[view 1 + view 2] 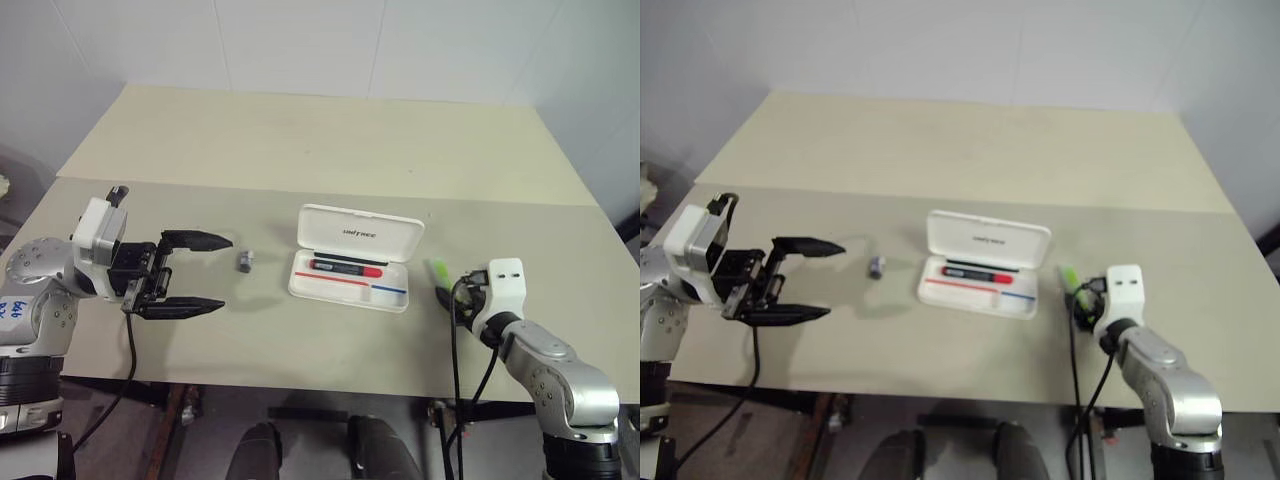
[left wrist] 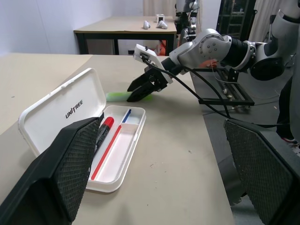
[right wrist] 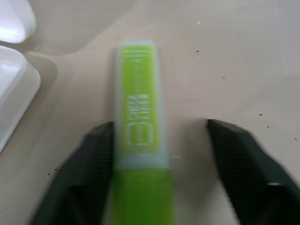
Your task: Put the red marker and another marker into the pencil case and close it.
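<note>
The white pencil case (image 1: 398,300) lies open mid-table, lid (image 1: 360,232) tilted back. The red marker (image 1: 347,267) lies inside its tray, also seen in the left wrist view (image 2: 104,129). The lime-green highlighter (image 1: 437,270) lies flat on the table just right of the case. My right gripper (image 3: 158,129) is low over it, open, its fingers either side of the highlighter (image 3: 138,131); one finger touches its side, the other stands apart. My left gripper (image 1: 226,272) hovers wide open left of the case, pointing toward it, holding nothing.
A tiny grey object (image 1: 246,261) sits on the table between my left gripper and the case. The beige table (image 1: 330,150) stretches back to a white wall. A black cable (image 1: 458,330) hangs off my right arm at the table's front edge.
</note>
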Robot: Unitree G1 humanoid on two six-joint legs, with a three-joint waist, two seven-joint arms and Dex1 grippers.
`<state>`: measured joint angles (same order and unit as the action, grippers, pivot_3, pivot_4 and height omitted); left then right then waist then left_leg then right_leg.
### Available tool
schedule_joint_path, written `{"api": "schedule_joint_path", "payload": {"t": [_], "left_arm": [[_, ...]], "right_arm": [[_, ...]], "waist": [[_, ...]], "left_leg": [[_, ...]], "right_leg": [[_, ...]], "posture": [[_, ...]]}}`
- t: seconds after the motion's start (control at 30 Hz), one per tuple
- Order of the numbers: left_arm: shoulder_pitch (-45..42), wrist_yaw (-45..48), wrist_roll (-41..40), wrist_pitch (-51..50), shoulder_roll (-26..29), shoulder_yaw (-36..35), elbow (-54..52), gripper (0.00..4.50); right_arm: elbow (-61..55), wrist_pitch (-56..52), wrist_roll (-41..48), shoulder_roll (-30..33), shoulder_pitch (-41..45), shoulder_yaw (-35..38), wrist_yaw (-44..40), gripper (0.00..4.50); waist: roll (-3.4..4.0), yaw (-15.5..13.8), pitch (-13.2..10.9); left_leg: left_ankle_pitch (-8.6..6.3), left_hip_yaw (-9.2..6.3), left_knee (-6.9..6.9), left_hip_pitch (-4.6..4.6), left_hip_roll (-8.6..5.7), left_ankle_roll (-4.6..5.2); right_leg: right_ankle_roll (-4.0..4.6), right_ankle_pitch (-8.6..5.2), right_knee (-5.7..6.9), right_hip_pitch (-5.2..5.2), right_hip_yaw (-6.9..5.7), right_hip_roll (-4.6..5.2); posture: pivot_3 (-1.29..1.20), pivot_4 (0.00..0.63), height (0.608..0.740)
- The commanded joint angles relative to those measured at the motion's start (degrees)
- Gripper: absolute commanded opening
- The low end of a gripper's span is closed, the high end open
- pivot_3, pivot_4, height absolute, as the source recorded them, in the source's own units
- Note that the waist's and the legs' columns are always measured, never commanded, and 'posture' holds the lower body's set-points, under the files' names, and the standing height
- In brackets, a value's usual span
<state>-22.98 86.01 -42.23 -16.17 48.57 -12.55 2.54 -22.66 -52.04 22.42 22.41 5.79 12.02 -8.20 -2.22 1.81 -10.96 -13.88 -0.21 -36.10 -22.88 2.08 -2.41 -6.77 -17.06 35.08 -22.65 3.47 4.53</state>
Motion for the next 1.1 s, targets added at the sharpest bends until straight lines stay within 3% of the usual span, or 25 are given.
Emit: {"api": "schedule_joint_path", "payload": {"t": [0.03,0.1,0.13,0.37,0.63,0.77,1.1], "left_arm": [[-0.2,2.5,-1.0,0.8,0.6,-1.7,-1.8,4.50],[-0.5,2.4,-0.9,1.0,0.5,-1.6,-1.7,4.50],[-0.6,2.4,-0.9,1.1,0.4,-1.5,-1.7,4.50],[-0.4,2.2,-1.5,1.2,-0.1,-1.6,-2.1,4.50],[-0.6,2.8,-1.8,1.6,-0.1,-2.3,-0.4,4.50],[0.2,3.7,-1.8,2.3,0.2,-3.6,1.3,4.50],[1.9,6.5,-1.8,7.5,2.4,-2.8,7.1,4.50]], "right_arm": [[2.2,-2.2,-1.2,0.2,-0.8,-1.3,0.0,1.89],[2.6,-1.5,-1.9,0.6,-0.6,-1.6,-0.3,1.23],[2.7,-1.0,-2.1,0.9,-0.5,-1.7,-0.6,1.11],[2.9,5.1,-3.7,4.3,1.7,-1.3,-4.3,1.11],[4.7,14.4,-1.8,13.5,12.1,3.0,-14.0,1.11],[4.0,16.2,-1.0,16.2,17.9,2.5,-17.6,1.11],[-4.7,4.8,11.4,18.5,34.0,-6.4,-30.0,1.11]], "waist": [[-0.03,0.0,0.0],[-0.04,0.0,0.0],[-0.06,0.0,0.0],[-0.03,0.0,0.0],[0.41,-0.1,-0.2],[0.41,-0.1,-0.2],[0.43,0.0,-0.3]], "left_leg": [[0.00,0.00,0.01,0.02,0.01,0.00],[0.00,0.02,0.02,0.06,0.03,0.00],[0.00,0.02,0.02,0.08,0.04,0.00],[0.00,0.09,0.05,0.06,0.10,0.00],[0.00,0.20,0.15,-0.26,0.06,0.00],[-0.05,0.19,0.29,-0.36,0.07,-0.02],[-0.06,0.23,0.47,-0.42,0.14,-0.02]], "right_leg": [[0.01,0.00,0.00,0.01,0.00,0.00],[0.04,0.00,-0.03,0.05,0.00,0.00],[0.05,0.01,-0.07,0.08,0.00,0.01],[0.18,0.09,-0.27,0.09,0.02,0.02],[0.12,0.09,-0.25,-0.30,0.08,-0.01],[-0.66,0.27,-0.02,-0.59,0.07,-0.08],[-0.60,0.12,0.40,-0.98,0.07,-0.14]], "posture": [[0.00,0.150,0.740],[0.00,0.150,0.740],[0.00,0.150,0.740],[0.00,0.150,0.740],[0.00,0.150,0.740],[0.00,0.150,0.740],[0.00,0.150,0.740]]}}
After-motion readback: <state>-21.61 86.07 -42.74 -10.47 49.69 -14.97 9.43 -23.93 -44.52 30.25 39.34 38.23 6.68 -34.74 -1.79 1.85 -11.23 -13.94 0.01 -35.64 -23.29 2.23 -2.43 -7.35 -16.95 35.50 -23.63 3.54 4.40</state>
